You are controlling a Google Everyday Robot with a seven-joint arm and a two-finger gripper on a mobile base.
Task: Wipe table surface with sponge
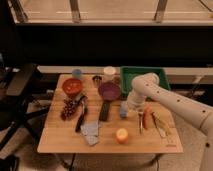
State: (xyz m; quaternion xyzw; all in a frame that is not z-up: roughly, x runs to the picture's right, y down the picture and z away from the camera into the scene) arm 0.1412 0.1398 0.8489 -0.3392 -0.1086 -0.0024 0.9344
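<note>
Camera view shows the desk (55, 142) seen from above and in front, with the white arm reaching in from the 3 o'clock side. The gripper (128, 109) is lowered near the middle of the desk, just at the 4 o'clock side of the purple bowl (109, 90). The sponge (123, 110) is seen at its 9 o'clock side, and the fingers appear to be clamped together, though any contact with it is partly hidden by the wrist.

Crowding is the main risk. An orange fruit (122, 135) lies near the sponge at 6 o'clock, a long black bar (104, 111) lies just beside it at 9 o'clock, and a red-handled tool (146, 118) and other utensils are found at 3 o'clock. A wide wiping stroke could push any of these, and the fruit could be rolled off the front edge. A grey-blue cloth (90, 131) could be dragged along as well. If too little downward pressure is applied, the sponge may skim; too much, and it may be squeezed out of the grip.
</note>
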